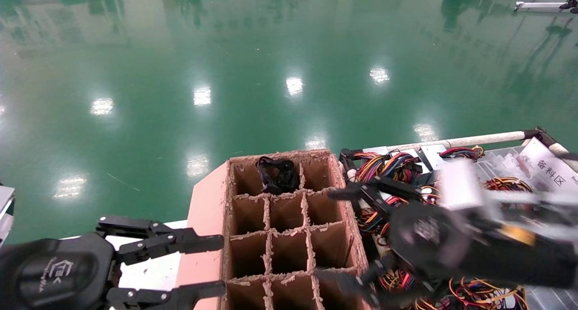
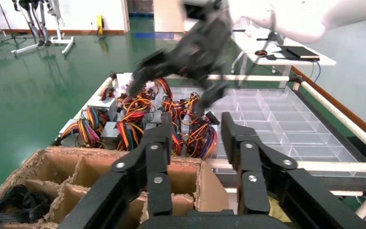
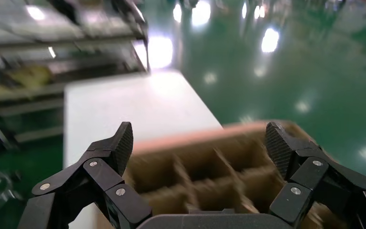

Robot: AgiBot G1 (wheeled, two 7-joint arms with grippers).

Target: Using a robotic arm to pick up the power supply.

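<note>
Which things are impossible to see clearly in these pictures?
- Power supply with the thick black cord: head view, right end effector and its blurred arm cover the tray; not identifiable.
- Divided carton: right wrist view, blurred.
- Black bundle: left wrist view, cut by the edge.

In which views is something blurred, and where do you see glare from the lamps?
Head view: the right gripper is smeared by motion over the wire bundles; lamp glare spots the green floor. Left wrist view: the same gripper is blurred. Right wrist view: cardboard box soft, fingers sharp.
</note>
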